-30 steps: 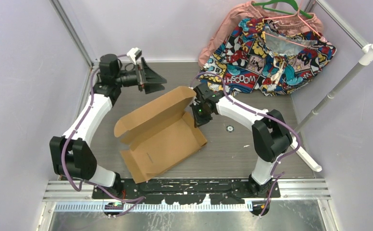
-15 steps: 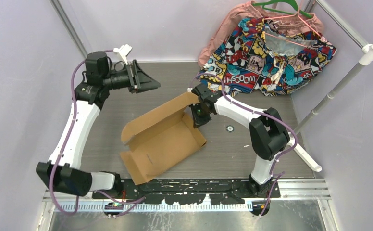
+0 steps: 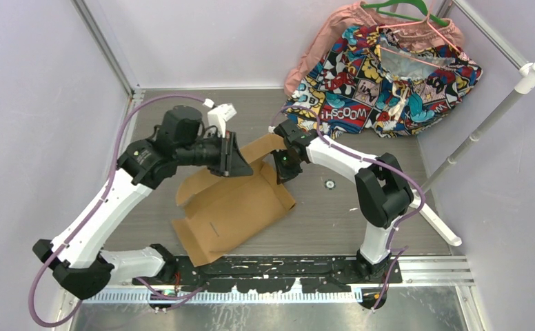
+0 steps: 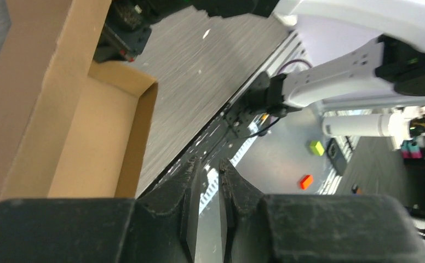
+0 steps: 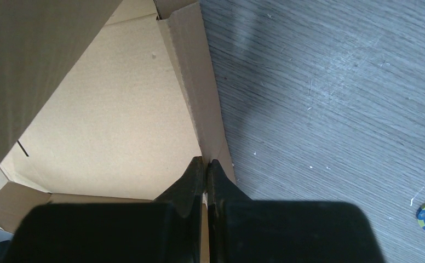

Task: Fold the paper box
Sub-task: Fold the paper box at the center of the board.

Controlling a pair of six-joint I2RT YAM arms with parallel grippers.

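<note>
The paper box [image 3: 230, 207] is a brown cardboard sheet, partly formed, lying mid-table with its lid panel raised at the back. My right gripper [image 3: 280, 172] is shut on the top edge of the box's right side wall [image 5: 191, 82], the cardboard pinched between its fingertips [image 5: 206, 160]. My left gripper [image 3: 237, 156] hovers above the raised lid, pointing toward the right arm. Its jaws [image 4: 210, 163] are nearly together, with a thin gap and nothing in it. The left wrist view has the box wall and floor [image 4: 62, 137] at the left edge.
A comic-print cloth [image 3: 382, 76] with a pink garment and a green hanger lies at the back right. A white pole [image 3: 485, 124] leans along the right side. A small round token [image 3: 329, 184] sits on the table right of the box. Metal frame posts stand at the corners.
My left arm swung in from the back left to above the box lid, its jaws closing most of the way. The lid tilted further over the box. The right gripper kept its hold.
</note>
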